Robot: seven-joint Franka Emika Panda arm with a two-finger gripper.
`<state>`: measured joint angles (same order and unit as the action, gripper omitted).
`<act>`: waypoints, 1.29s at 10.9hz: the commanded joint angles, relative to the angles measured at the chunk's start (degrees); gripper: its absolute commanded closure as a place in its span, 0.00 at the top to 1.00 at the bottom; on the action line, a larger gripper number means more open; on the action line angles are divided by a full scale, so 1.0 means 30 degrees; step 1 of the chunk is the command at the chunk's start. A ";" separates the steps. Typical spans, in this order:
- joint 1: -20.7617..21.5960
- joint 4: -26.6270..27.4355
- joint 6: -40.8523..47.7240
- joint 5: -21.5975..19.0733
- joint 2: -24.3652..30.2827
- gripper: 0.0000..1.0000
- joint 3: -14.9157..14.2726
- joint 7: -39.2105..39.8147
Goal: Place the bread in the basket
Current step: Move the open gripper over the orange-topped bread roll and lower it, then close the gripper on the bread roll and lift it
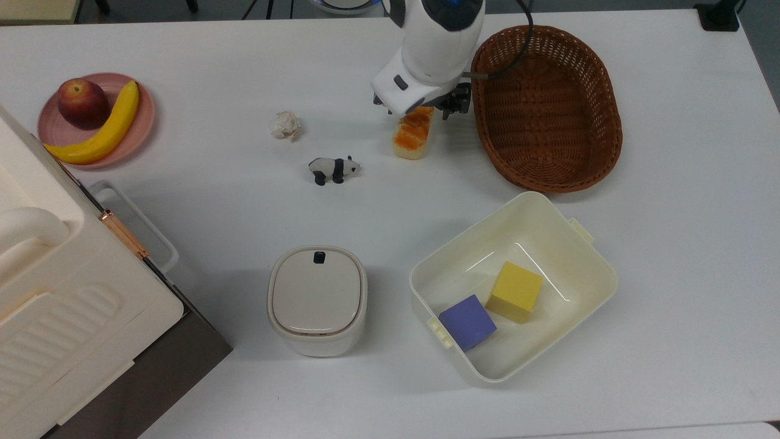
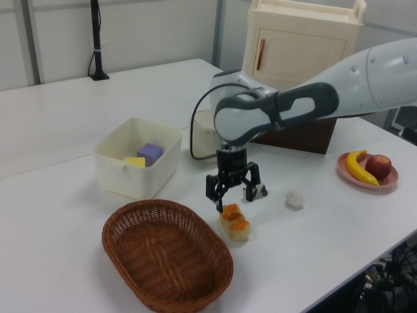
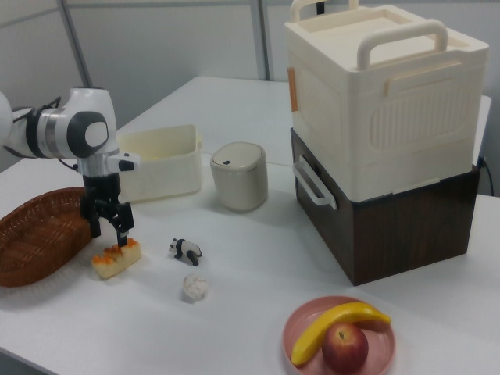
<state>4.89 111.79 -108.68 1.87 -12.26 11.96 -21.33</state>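
The bread (image 2: 234,222) sits on the tabletop (image 2: 326,222) just beside the basket (image 2: 166,254). The hand (image 2: 232,197) hangs spread over its end — not gripping. Looks light and glossy, probably slippery, so I'd pinch the pale sides mid-length.
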 commanded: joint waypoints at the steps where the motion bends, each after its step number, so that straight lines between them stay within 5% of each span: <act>1: 0.0888 0.0148 -0.1091 0.0898 -0.0922 1.00 -0.0382 -0.0479; 4: 0.0889 0.0148 -0.1739 0.1423 -0.1333 0.99 -0.0382 -0.0450; 6: 0.0860 0.0119 -0.2351 0.1543 -0.1334 0.00 -0.0585 -0.0421; 14: 0.0191 -0.0613 -0.2328 0.1543 0.0125 0.00 -0.0616 -0.0391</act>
<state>6.23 110.28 -115.31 5.68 -16.20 11.03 -21.70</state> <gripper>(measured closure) 0.815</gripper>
